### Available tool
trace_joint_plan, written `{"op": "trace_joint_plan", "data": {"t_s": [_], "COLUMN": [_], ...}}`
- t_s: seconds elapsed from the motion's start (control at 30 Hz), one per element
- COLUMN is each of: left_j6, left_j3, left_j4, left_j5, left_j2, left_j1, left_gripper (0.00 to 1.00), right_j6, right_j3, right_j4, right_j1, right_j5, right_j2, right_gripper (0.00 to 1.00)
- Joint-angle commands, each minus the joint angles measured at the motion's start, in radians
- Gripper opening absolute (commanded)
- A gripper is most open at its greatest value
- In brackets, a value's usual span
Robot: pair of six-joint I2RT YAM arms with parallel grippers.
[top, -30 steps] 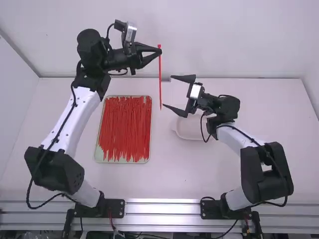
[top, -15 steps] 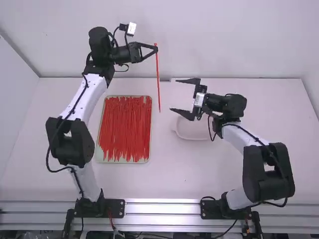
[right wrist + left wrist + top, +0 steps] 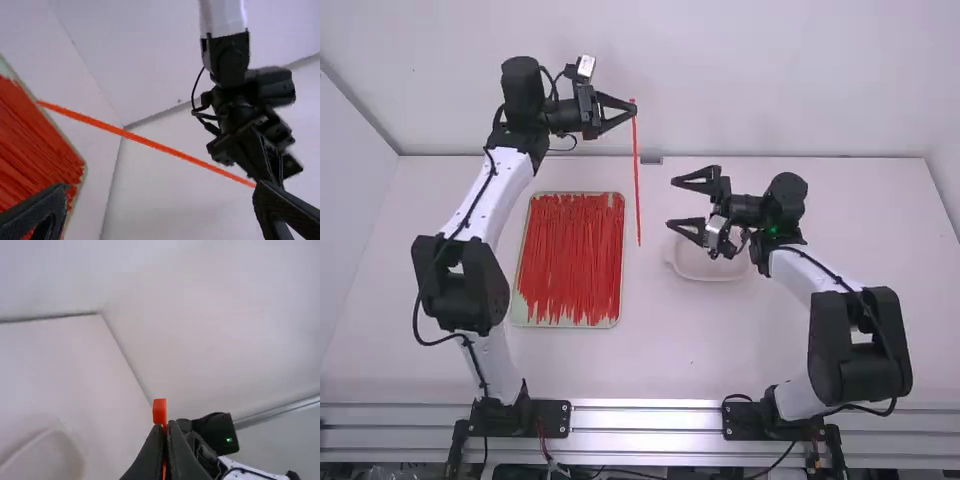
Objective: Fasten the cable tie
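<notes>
The matte white table (image 3: 913, 282) spreads flat beneath both sets of jaws. A shallow rectangular tray (image 3: 565, 325) with rounded corners and a pale rim lies low under the left jaws, on the side away from the right jaws. It carries a dense bed of thin red plastic ties (image 3: 570, 260), laid lengthwise side by side so the surface looks ribbed. A smooth white dish (image 3: 705, 268) with soft rounded edges sits directly under the right jaws.

The left gripper (image 3: 631, 103), black and tapering to a point, is held high with its jaws pinched together on the tie (image 3: 637, 170). The left wrist view shows the tie's small squared head (image 3: 159, 411) standing just past the fingertips. From there the slim, straight red strip hangs down, its free tip near the tray's corner.

The right gripper (image 3: 670, 204) has its jaws spread wide, facing the strip's lower part, which hangs just ahead of the fingertips without touching them.
</notes>
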Motion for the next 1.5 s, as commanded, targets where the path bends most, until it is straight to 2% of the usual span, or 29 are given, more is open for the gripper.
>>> {"op": "trace_joint_plan", "data": {"t_s": [0.0, 0.17, 0.4, 0.57, 0.8, 0.93, 0.97, 1.03, 1.1, 1.2, 1.33, 1.47], "left_j6": [-0.011, -0.012, -0.124, -0.233, -0.405, -0.415, -0.411, -0.412, -0.410, -0.398, -0.349, -0.298], "left_j3": [0.029, 0.008, -0.075, -0.156, -0.258, -0.274, -0.274, -0.274, -0.274, -0.274, -0.274, -0.274], "left_j4": [-0.034, -0.105, -0.077, 0.056, 0.338, 0.368, 0.369, 0.370, 0.369, 0.369, 0.332, 0.266], "left_j5": [0.014, 0.004, 0.000, -0.023, -0.008, -0.008, -0.006, 0.003, 0.003, 0.003, 0.004, 0.022], "left_j2": [0.018, 0.018, 0.018, 0.018, 0.018, 0.018, 0.018, 0.018, 0.018, 0.018, 0.018, 0.018], "left_j1": [-0.013, -0.030, -0.023, -0.029, -0.022, -0.025, -0.026, -0.029, -0.029, -0.029, -0.029, -0.029], "left_gripper": [0.03, 0.03, 0.02, 0.02, 0.03, 0.02, 0.02, 0.02, 0.02, 0.03, 0.02, 0.02], "right_j6": [-0.210, -0.275, -0.308, -0.322, -0.310, -0.307, -0.293, -0.284, -0.285, -0.285, -0.284, -0.285], "right_j3": [0.026, 0.026, 0.026, 0.026, 0.026, 0.026, 0.026, 0.026, 0.026, 0.026, 0.026, 0.026], "right_j4": [-0.004, 0.003, 0.003, 0.006, 0.002, 0.002, 0.004, 0.004, 0.003, 0.002, 0.002, 0.002], "right_j1": [0.023, 0.064, 0.113, 0.126, 0.125, 0.124, 0.125, 0.131, 0.130, 0.127, 0.131, 0.123], "right_j5": [-0.051, -0.051, -0.051, -0.051, -0.060, -0.088, -0.089, -0.089, -0.089, -0.100, -0.127, -0.132], "right_j2": [0.003, 0.003, 0.003, 0.003, 0.003, 0.003, 0.003, 0.003, 0.003, 0.003, 0.003, 0.003], "right_gripper": [0.99, 0.99, 0.99, 0.98, 1.00, 0.86, 0.74, 0.63, 0.61, 0.54, 0.36, 0.35]}}
